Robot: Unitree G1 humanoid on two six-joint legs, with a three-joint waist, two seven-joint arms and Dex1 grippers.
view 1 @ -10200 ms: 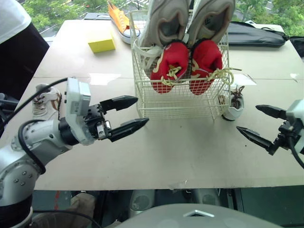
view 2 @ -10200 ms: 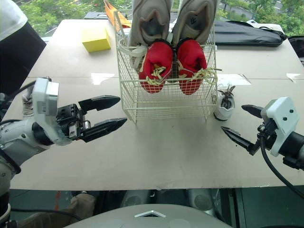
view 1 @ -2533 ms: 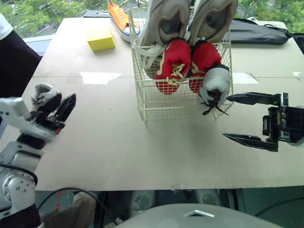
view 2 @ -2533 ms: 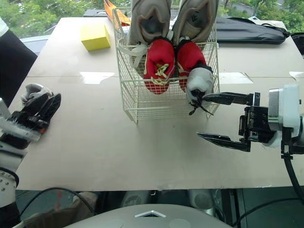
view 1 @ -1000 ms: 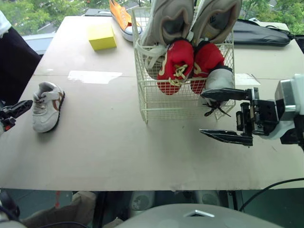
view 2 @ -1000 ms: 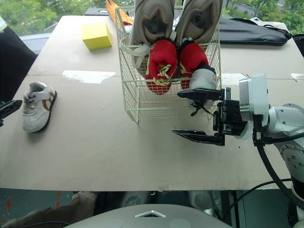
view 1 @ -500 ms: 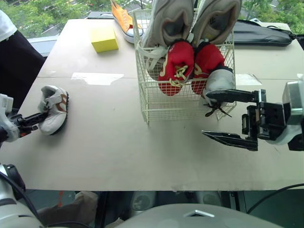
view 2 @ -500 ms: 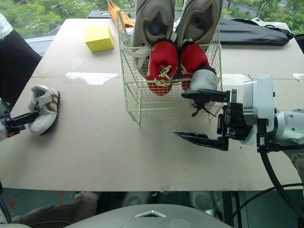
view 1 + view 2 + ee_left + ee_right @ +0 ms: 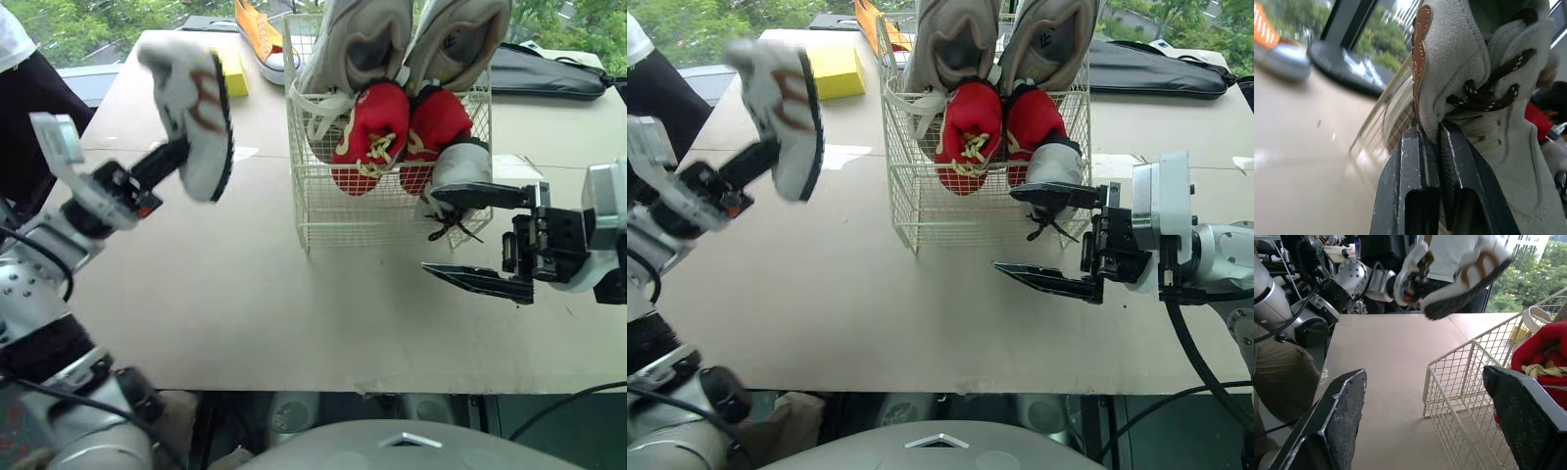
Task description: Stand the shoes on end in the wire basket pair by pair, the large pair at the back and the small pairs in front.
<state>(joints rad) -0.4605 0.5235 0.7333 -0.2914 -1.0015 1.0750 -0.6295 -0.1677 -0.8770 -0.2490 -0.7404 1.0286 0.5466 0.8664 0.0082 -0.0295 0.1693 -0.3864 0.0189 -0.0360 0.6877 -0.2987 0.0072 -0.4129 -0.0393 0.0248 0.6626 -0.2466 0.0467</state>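
Left gripper (image 9: 176,151) was clamped on a white small shoe (image 9: 191,98), its two fingers pinched together over the edge of the shoe's opening beside the brown laces, holding the shoe in the air above the desk (image 9: 245,294). That desk was a pale beige board with a seam running across it. Past its far edge were green trees (image 9: 69,20) beyond a window, and a person (image 9: 20,69) in a white top and dark clothing stood on the outer side of the left gripper. The held shoe's long axis ran steeply upward from the gripper, leaning a little, with the heel end high and the toe end low and the dark sole turned toward the wire basket (image 9: 323,211). The basket stood on the desk between the two grippers, nearer the right gripper (image 9: 428,231), whose fingers were spread wide apart and empty. Its upper finger lay across the front of a grey-white small shoe (image 9: 458,168) standing on end at the basket's near corner; whether they touched could not be told. Behind that shoe stood the red pair (image 9: 372,122), and behind them the large grey pair (image 9: 358,44). Beyond the left gripper lay a yellow block (image 9: 838,70) and an orange shoe (image 9: 260,34); beyond the right gripper, a black bag (image 9: 549,73).
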